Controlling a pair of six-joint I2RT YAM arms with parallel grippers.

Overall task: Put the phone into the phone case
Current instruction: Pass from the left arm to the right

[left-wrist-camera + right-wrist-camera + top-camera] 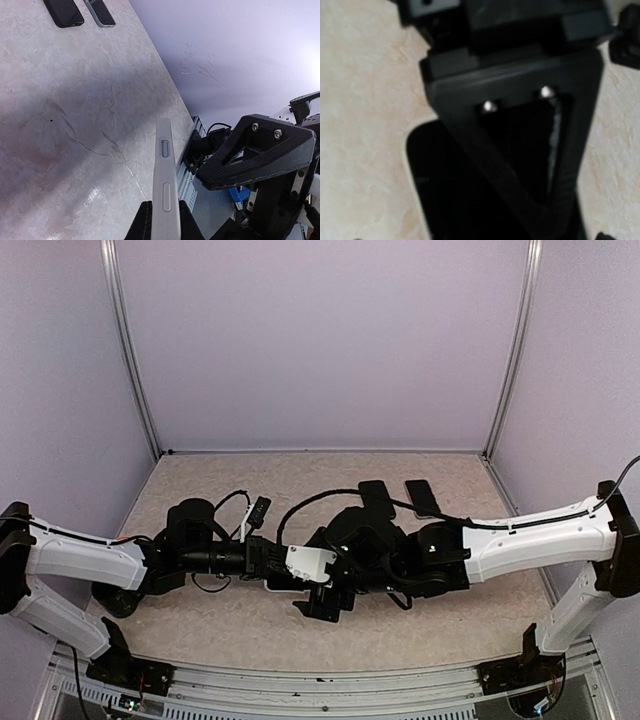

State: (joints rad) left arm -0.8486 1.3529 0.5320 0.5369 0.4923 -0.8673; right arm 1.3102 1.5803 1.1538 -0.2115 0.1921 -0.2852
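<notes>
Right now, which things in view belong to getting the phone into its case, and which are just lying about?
In the job:
- light-grey slab with side buttons, phone or case I cannot tell, clamped in the left gripper
- black slab lying below the open right gripper

Probably lying about, at the far side:
- black one
- grey-rimmed one

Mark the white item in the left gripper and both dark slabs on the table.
white item (164, 170): left wrist view, buttoned side edge.
black slab (62, 11): left wrist view, top face.
grey-edged slab (100, 12): left wrist view, top face.
</notes>
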